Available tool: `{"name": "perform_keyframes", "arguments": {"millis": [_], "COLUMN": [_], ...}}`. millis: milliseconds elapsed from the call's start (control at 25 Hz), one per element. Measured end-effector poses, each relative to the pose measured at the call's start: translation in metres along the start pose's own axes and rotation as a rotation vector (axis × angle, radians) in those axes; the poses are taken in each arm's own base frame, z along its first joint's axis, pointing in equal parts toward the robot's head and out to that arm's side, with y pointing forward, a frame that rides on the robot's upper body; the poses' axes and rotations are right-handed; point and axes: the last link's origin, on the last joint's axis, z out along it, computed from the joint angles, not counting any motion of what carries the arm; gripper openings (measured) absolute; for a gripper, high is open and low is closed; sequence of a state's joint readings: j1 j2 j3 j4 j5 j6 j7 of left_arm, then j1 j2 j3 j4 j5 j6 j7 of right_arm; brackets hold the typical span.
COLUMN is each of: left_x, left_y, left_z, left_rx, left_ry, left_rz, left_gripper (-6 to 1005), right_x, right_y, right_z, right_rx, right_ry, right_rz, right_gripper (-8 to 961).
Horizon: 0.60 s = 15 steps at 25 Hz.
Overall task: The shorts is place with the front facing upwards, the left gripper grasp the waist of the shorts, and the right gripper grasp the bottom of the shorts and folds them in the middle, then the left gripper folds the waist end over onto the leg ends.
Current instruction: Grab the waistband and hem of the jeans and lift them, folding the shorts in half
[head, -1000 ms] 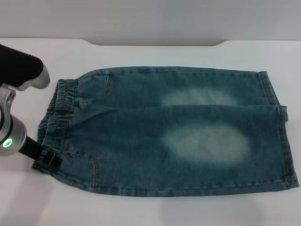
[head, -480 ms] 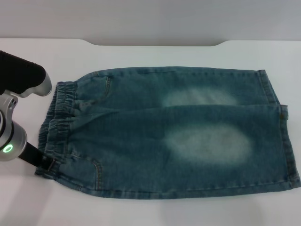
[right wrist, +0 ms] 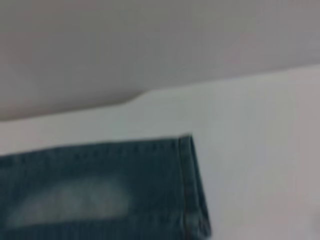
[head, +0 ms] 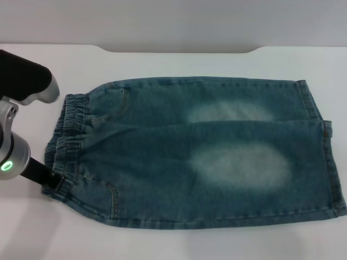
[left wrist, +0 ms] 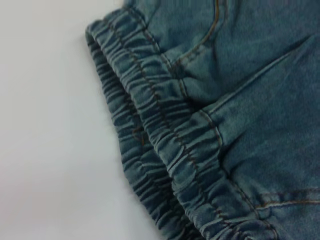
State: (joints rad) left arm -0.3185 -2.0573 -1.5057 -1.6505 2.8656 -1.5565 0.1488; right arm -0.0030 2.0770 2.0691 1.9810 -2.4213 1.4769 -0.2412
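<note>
Lying flat mid-table [head: 162, 244]: shorts [head: 195, 151], not yet folded, waist [head: 65, 141] toward the left edge, hems [head: 325, 162] toward the right; at the waist's near corner, left gripper [head: 53, 181], tips buried in denim, grip impossible to judge; right gripper out of sight.

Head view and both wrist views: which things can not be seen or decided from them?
- Left gripper, head view: its tips lie at the waist corner of the shorts; dark and small, so the grip is unclear. Left wrist view shows no fingers.
- Right gripper: in no view; the right wrist view shows only a hem and the table.
- Cartoon patch: not visible, perhaps on the underside.
</note>
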Motion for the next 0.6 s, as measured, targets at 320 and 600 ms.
{"name": "perform_keyframes", "arguments": {"millis": [320, 600], "left_x": [0.003, 0.003], "left_y": [0.002, 0.003], "left_z": [-0.005, -0.004], "left_rx": [0.002, 0.002], "left_ry": [0.011, 0.007], "left_rz": [0.014, 0.016], "left_gripper": [41, 40], "right_x": [0.027, 0.044], "right_y": [0.0, -0.002], "right_z": [0.029, 0.04], "right_rx": [-0.113, -0.133], "right_ry": [0.154, 0.217], "right_rz": [0.123, 0.166], "right_gripper": [575, 574]}}
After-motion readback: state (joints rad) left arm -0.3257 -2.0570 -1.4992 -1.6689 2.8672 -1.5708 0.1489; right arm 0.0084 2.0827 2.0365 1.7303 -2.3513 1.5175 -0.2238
